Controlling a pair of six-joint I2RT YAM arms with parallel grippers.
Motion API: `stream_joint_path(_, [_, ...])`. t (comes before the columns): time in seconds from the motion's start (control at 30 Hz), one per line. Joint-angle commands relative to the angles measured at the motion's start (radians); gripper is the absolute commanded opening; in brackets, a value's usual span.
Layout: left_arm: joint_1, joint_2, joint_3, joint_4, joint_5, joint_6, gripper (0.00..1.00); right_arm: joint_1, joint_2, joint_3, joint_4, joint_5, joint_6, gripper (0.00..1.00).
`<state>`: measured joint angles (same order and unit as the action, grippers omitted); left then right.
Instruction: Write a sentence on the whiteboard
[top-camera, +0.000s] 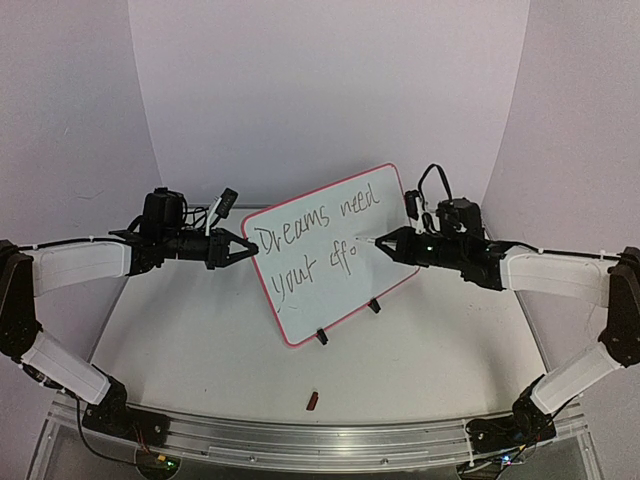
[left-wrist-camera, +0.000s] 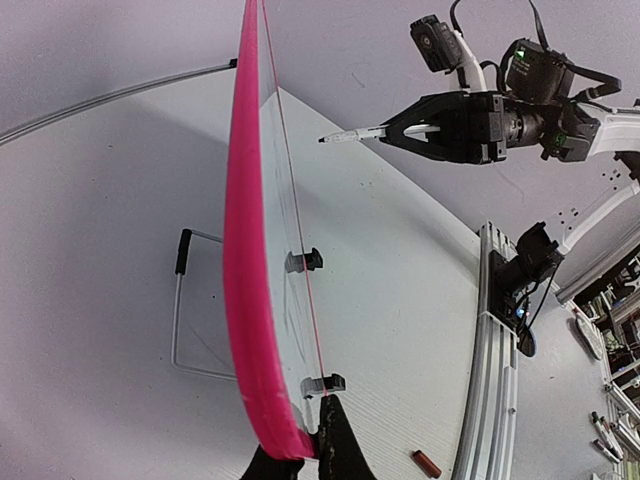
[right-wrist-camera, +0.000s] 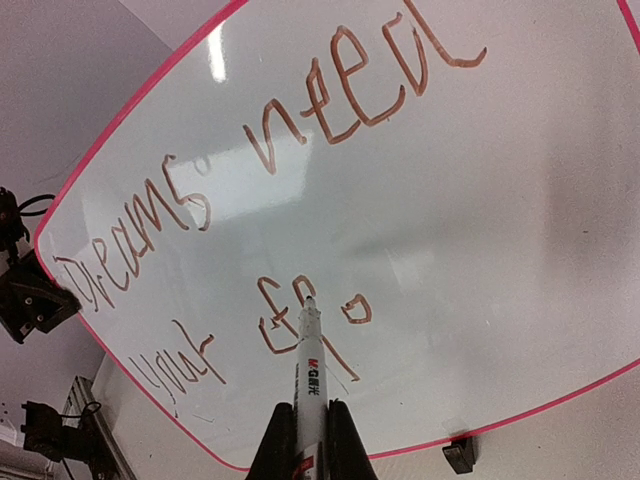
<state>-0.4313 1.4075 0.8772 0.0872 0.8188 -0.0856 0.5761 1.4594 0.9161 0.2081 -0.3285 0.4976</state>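
Left tool (top-camera: 243, 250) pinching whiteboard (top-camera: 340, 292) edge, right tool (top-camera: 385, 240) pinching marker (right-wrist-camera: 310, 360), standing upright, long axis sideways, face toward arms

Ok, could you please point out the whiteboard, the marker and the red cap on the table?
whiteboard (top-camera: 335, 300): top view, bare lower part of its face.
marker (right-wrist-camera: 312, 385): right wrist view, white barrel.
red cap (top-camera: 312, 401): top view, its middle.

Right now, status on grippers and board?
Left gripper shut on board edge. Right gripper shut on marker, tip off the face. Board upright, reads "Dreams need your effo". Nothing blocking; cap on table.
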Motion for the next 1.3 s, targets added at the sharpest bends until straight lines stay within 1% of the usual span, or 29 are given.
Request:
stream_joint_path(0.0, [-0.020,0.018,0.001,-0.066,-0.036,0.123,0.00,-0.026,-0.010,0.010,-0.005,-0.017,-0.020,0.00])
stream_joint_path(0.27, [-0.020,0.025,0.002,-0.064,-0.037,0.123,0.00,-0.050,0.039,0.039,-0.004,-0.054,-0.040,0.00])
stream_joint_path(0.77, [-0.020,0.039,0.006,-0.064,-0.036,0.124,0.00,-0.050,0.094,0.085,0.007,-0.082,-0.043,0.00])
stream_joint_path(1.27, [-0.020,0.040,0.008,-0.066,-0.037,0.126,0.00,-0.051,0.115,0.070,0.005,-0.028,-0.024,0.00])
